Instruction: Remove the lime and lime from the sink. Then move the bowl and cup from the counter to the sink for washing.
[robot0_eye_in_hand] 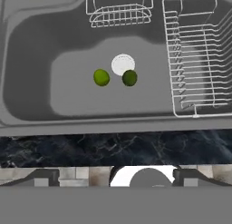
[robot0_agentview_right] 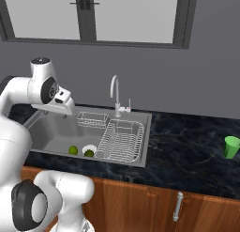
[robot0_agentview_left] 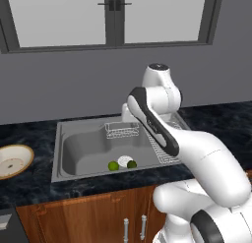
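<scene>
Two limes lie on the floor of the sink beside its white drain: a brighter yellow-green lime and a darker lime. The base views show the pair too, the bright lime left of the dark lime. My gripper hangs open and empty high above the sink's front edge, well clear of the limes. The tan-rimmed bowl sits on the counter left of the sink. Far to the right, the green cup stands on the counter.
A wire dish rack fills the sink's right side, and a small wire basket hangs at its back wall. The curved chrome faucet rises behind the basin. A grey wall with a window lies beyond.
</scene>
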